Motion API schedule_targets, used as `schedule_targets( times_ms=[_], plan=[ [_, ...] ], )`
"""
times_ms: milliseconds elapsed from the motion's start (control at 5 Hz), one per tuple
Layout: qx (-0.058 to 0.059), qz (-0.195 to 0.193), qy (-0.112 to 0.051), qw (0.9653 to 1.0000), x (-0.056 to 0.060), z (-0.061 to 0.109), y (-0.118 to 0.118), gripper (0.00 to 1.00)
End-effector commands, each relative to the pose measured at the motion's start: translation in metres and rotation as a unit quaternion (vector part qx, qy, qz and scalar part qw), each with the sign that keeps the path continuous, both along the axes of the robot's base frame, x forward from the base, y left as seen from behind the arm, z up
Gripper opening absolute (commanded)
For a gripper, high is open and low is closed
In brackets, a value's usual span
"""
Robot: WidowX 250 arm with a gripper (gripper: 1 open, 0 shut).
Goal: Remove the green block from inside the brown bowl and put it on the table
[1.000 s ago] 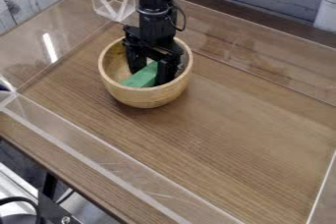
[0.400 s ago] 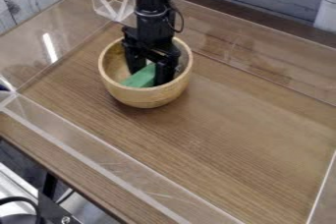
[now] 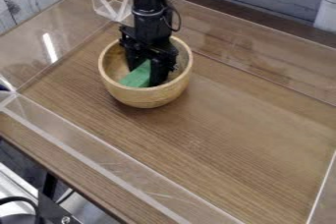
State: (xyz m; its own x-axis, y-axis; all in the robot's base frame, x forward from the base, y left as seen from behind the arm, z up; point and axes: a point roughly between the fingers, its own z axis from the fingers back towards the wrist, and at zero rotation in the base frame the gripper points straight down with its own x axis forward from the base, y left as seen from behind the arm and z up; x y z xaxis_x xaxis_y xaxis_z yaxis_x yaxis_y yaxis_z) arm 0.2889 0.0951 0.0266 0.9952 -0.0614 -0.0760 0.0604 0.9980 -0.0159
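No text, label or number can be read anywhere. The view is too small to show any brand mark.

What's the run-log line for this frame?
phase: grasp | gripper: shut on green block, pointing down | green block: inside brown bowl, not lifted | table: block not placed yet

The single black arm reaches in from the top of the view and hangs nearly vertical, wrist straight, its gripper [image 3: 147,63] pointing straight down. The two dark fingers [image 3: 133,55] are drawn in close together, jaws closed, tips at the lowest point of the arm
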Motion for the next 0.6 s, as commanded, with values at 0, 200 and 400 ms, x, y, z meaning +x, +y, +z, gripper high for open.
schedule_targets(
  times_ms=[0, 200, 400],
  plan=[
    [0.002, 0.013, -0.020, 0.9997, -0.001, 0.019, 0.005, 0.00],
    [-0.001, 0.009, -0.028, 0.9996, 0.001, 0.028, -0.002, 0.00],
    [-0.003, 0.008, -0.039, 0.9992, 0.002, 0.038, -0.005, 0.00]
  ],
)
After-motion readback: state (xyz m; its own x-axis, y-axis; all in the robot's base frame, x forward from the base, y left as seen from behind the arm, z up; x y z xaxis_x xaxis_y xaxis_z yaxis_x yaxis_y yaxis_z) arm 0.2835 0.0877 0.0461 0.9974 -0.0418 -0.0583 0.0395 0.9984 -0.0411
